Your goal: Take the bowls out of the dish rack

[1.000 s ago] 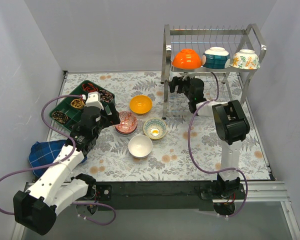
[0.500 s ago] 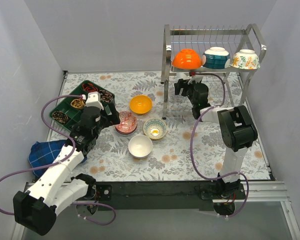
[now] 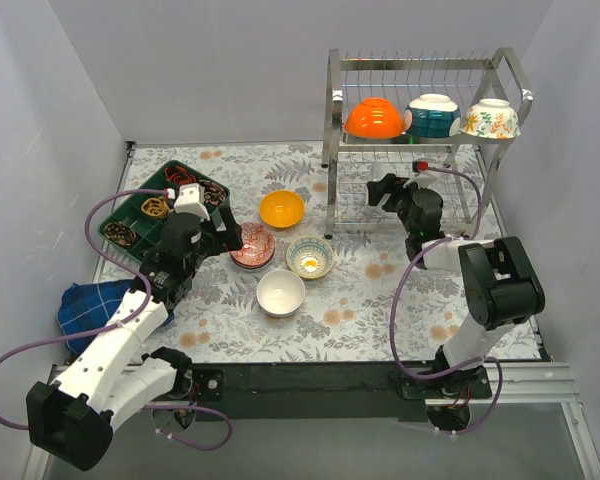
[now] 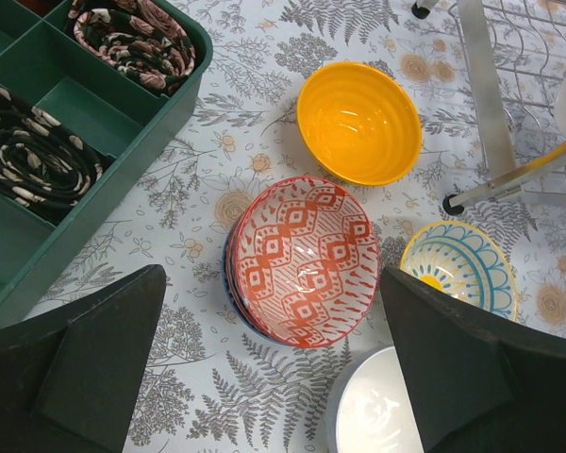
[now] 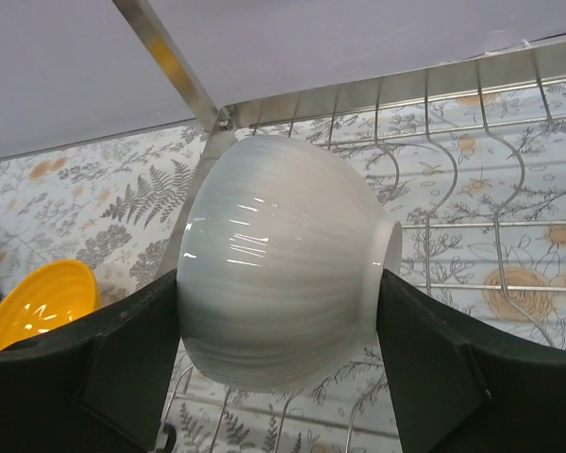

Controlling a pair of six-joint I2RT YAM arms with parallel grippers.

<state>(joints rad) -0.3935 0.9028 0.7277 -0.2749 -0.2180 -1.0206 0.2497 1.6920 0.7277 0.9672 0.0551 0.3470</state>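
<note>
My right claw (image 5: 278,283) grasps a pale bowl (image 5: 264,208) at the rack's (image 5: 170,61) lower tier. Next I should set it down there. Left claw (image 4: 271,278) hangs open.

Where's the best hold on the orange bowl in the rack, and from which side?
Probably across its rounded sides, coming from the open front: the orange bowl sits mouth-down on the top shelf of the rack, with open space above it.
</note>
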